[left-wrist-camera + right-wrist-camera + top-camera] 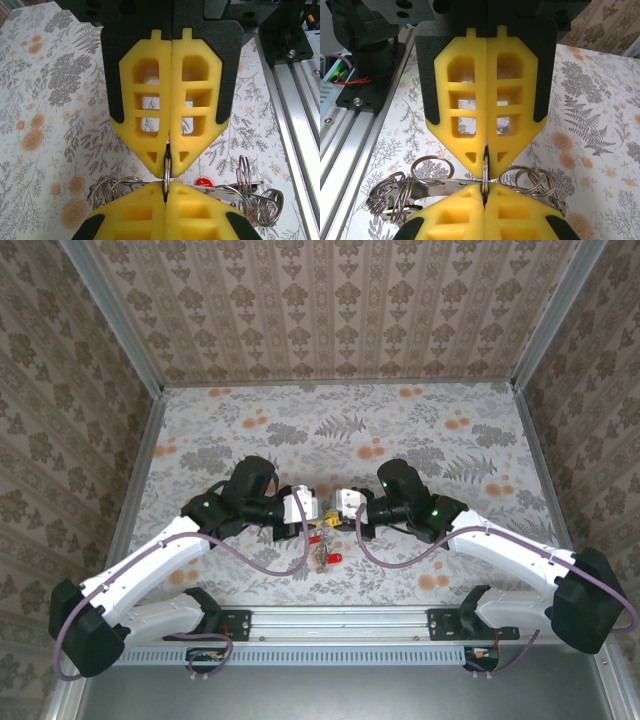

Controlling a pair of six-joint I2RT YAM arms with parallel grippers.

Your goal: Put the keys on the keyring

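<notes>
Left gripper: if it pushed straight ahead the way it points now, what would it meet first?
The right gripper, almost at once. It faces the left gripper tip to tip, both shut on one thin metal ring seen edge-on, with hardly any gap between their fingers.

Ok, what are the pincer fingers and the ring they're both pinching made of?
Pincer fingers: looks like yellow moulded or printed plastic, matte, with open lattice windows; could be a firm foam. Pinched ring: metal wire, dark and glossy, with bright glints along its thin edge, like the loose split rings beside it.
</notes>
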